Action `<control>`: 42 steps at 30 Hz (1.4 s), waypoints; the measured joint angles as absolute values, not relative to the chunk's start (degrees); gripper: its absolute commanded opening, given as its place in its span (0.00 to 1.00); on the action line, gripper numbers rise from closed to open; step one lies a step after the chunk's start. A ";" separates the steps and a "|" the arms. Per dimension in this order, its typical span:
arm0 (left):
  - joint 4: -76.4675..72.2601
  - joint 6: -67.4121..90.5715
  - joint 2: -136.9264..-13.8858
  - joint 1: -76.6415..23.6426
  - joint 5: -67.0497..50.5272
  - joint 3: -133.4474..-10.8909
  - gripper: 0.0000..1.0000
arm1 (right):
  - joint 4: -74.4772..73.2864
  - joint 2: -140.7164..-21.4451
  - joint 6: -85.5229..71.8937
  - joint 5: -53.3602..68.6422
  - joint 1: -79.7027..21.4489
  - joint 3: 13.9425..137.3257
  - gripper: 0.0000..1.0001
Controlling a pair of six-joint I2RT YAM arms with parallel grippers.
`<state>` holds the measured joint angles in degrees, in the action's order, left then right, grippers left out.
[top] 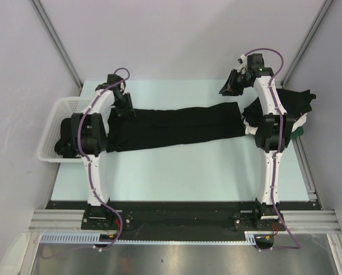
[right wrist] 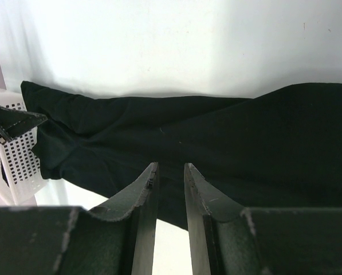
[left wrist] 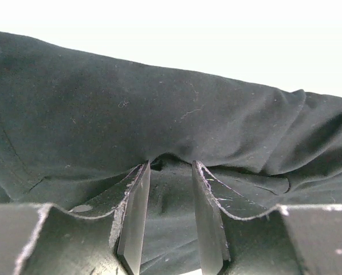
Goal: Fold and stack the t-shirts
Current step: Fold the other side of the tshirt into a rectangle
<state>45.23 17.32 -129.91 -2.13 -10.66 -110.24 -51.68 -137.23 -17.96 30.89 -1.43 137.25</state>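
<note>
Tabletop shows bare along the near edge of the black t-shirt; your left gripper is part open over its left end, your right gripper sits by its right end, grip unclear.

The spread t-shirt is black. The table is pale blue. The mesh basket is white with tiny holes. The shirt pile is black, white and green.

A black soft cloth t-shirt lies across the pale table, its left end near a white plastic mesh basket.
</note>
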 measured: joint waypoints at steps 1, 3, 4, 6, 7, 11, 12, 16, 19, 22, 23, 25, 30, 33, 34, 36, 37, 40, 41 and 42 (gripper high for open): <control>45.34 17.28 -130.04 -2.13 -10.66 -110.30 0.41 | -51.79 -137.23 -17.96 30.87 -1.45 137.19 0.29; 45.78 16.97 -130.26 -2.13 -10.68 -110.30 0.41 | -51.92 -137.23 -17.96 30.87 -1.45 137.14 0.29; 45.98 16.88 -130.32 -2.13 -10.68 -110.30 0.41 | -51.94 -137.23 -17.96 30.87 -1.52 137.14 0.29; 46.22 16.67 -130.41 -2.13 -10.70 -110.32 0.40 | -51.92 -137.23 -17.96 30.85 -1.54 137.12 0.29; 46.39 16.49 -130.41 -2.13 -10.70 -110.32 0.40 | -51.92 -137.23 -17.96 30.87 -1.56 137.14 0.29; 46.85 16.40 -130.52 -2.20 -10.87 -110.32 0.36 | -51.92 -137.23 -17.96 30.87 -1.72 137.14 0.29; 46.87 16.40 -130.54 -2.24 -10.87 -110.30 0.34 | -51.92 -137.23 -17.96 30.87 -1.78 137.14 0.28; 46.83 16.40 -130.63 -2.42 -11.09 -110.30 0.31 | -51.94 -137.23 -17.93 30.87 -1.83 137.12 0.28; 46.70 16.38 -130.85 -2.57 -11.11 -110.30 0.25 | -51.99 -137.23 -17.89 30.85 -1.83 137.12 0.28; 46.28 16.38 -131.13 -2.61 -11.14 -110.30 0.16 | -52.01 -137.23 -17.80 30.83 -1.83 137.12 0.27; 46.13 16.29 -131.26 -2.61 -11.11 -110.30 0.14 | -52.01 -137.23 -17.74 30.81 -1.83 137.12 0.27; 45.93 16.21 -131.37 -2.61 -11.14 -110.30 0.06 | -52.03 -137.23 -17.74 30.72 -1.85 137.12 0.27; 45.58 15.88 -131.37 -2.63 -11.16 -110.30 0.00 | -52.05 -137.23 -17.74 30.68 -1.89 137.10 0.26; 45.60 15.84 -131.37 -2.66 -11.18 -110.30 0.00 | -52.05 -137.23 -17.76 30.68 -1.98 137.05 0.26; 45.65 15.84 -131.37 -2.68 -11.22 -110.30 0.00 | -52.05 -137.23 -17.76 30.65 -2.02 137.01 0.26; 45.74 15.81 -131.31 -2.76 -11.40 -110.30 0.00 | -52.03 -137.23 -17.80 30.65 -2.15 136.92 0.26; 46.02 15.79 -131.17 -2.85 -11.70 -110.30 0.00 | -51.96 -137.23 -17.96 30.65 -2.28 136.92 0.26; 46.94 15.75 -129.84 -3.33 -12.60 -110.13 0.00 | -51.81 -137.23 -18.28 30.65 -2.68 136.90 0.25; 46.94 15.73 -128.92 -3.60 -12.91 -109.60 0.00 | -51.72 -137.23 -18.41 30.68 -2.81 136.90 0.25; 46.96 15.73 -128.01 -3.86 -13.19 -108.95 0.00 | -51.57 -137.23 -18.55 30.68 -2.96 136.88 0.25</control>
